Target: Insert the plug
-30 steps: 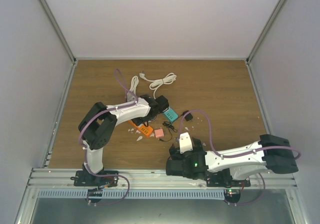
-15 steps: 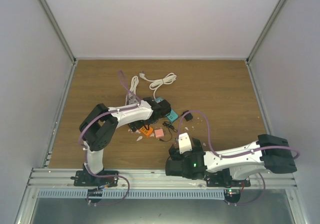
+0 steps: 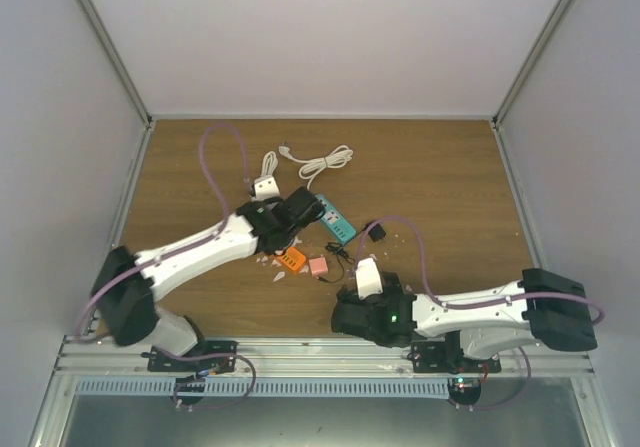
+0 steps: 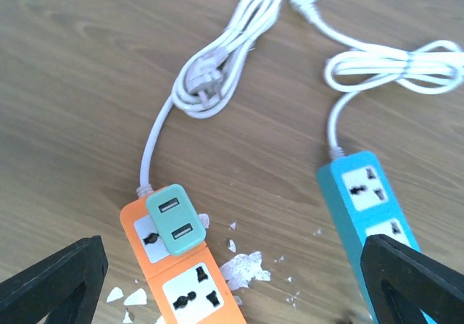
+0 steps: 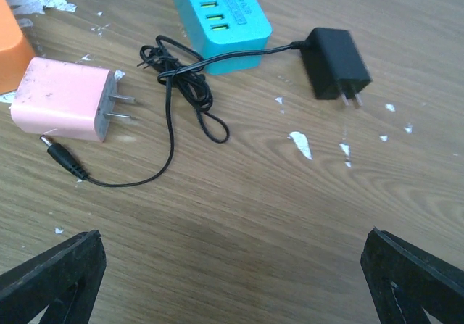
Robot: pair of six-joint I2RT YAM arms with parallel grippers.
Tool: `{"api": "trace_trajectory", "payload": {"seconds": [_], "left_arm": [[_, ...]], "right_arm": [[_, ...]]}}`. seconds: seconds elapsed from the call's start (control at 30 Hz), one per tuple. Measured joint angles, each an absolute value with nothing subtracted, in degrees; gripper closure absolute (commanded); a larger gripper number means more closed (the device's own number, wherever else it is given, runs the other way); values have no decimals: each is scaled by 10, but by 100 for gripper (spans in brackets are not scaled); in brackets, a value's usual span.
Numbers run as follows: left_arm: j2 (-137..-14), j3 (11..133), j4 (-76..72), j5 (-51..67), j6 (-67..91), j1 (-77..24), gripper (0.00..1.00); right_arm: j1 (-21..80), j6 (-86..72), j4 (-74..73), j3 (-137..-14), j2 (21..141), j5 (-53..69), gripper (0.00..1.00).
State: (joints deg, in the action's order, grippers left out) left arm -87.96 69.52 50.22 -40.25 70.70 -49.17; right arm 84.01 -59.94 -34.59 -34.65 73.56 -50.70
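While my right gripper (image 5: 232, 270) hangs spread wide and empty, the black plug (image 5: 335, 63) lies flat ahead to its right, where a skewed pinch could snag its cord (image 5: 172, 132) and skid it away.

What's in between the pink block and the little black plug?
A tangled thin black cord lies between the pink block and the black plug, near the teal power strip. The right wrist view shows it.

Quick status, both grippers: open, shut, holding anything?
Left gripper: open, jaws wide, holding nothing.
Right gripper: open, jaws wide, holding nothing; the black plug lies ahead, not gripped.
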Motion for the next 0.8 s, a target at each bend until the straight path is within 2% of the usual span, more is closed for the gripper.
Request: {"api": "trace_trajectory", "payload": {"seconds": [0.27, 0.43, 0.67, 0.73, 0.8], "left_arm": [[-634, 452, 256, -331, 449, -493, 1], [-501, 376, 194, -293, 362, -490, 1], [-443, 341, 159, -288, 321, -470, 1], [-443, 332, 160, -287, 318, -463, 1], [-436, 327, 160, -284, 314, -458, 1]], "right_arm": [[750, -455, -242, -324, 691, -401, 0], [746, -373, -262, -429, 769, -369, 0], [709, -316, -312, -610, 925, -339, 0], [688, -312, -329, -635, 946, -339, 6], [673, -301, -337, -637, 946, -336, 5]]}}
